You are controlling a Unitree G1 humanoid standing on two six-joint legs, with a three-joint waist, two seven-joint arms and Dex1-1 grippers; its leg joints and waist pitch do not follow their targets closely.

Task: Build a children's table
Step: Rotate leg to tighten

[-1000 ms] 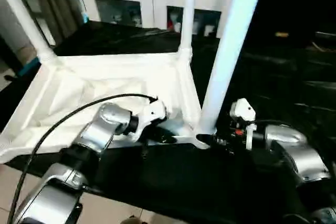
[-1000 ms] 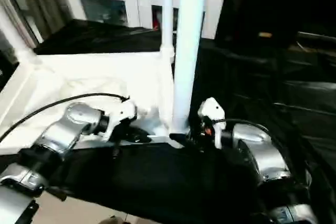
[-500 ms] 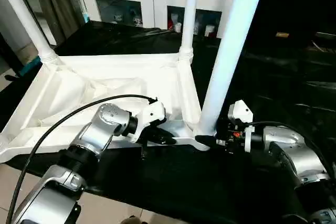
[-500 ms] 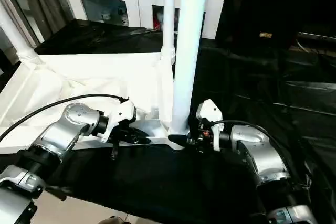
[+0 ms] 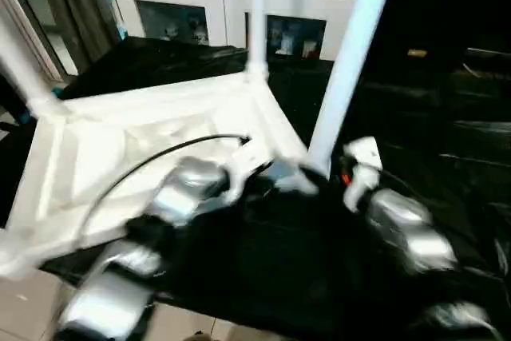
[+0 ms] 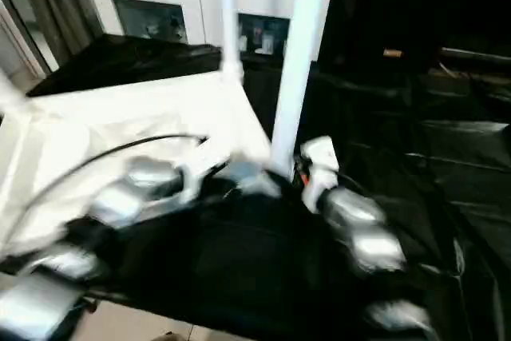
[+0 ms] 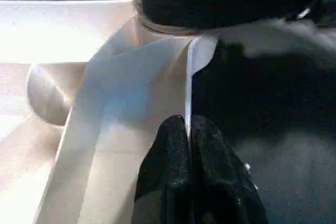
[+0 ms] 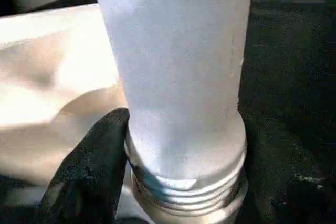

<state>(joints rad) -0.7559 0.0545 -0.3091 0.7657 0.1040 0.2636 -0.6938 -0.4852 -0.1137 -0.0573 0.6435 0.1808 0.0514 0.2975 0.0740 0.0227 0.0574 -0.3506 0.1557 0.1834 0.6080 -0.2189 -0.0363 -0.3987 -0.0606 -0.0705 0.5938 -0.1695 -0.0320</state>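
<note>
The children's table top lies upside down on a black cloth, white and ribbed. Three legs stand in its corner sockets: a far left leg, a far middle leg and a near right leg. My left gripper is shut on the thin rim of the top beside the near right socket. My right gripper is at the foot of the near right leg. One black finger presses against the leg's threaded collar.
A white cabinet with glass doors stands behind the work. The black cloth covers the surface in front and to the right. The floor shows at the near left.
The head views have swung and blurred, so the camera has moved. Both grippers stay at the same near right corner of the top.
</note>
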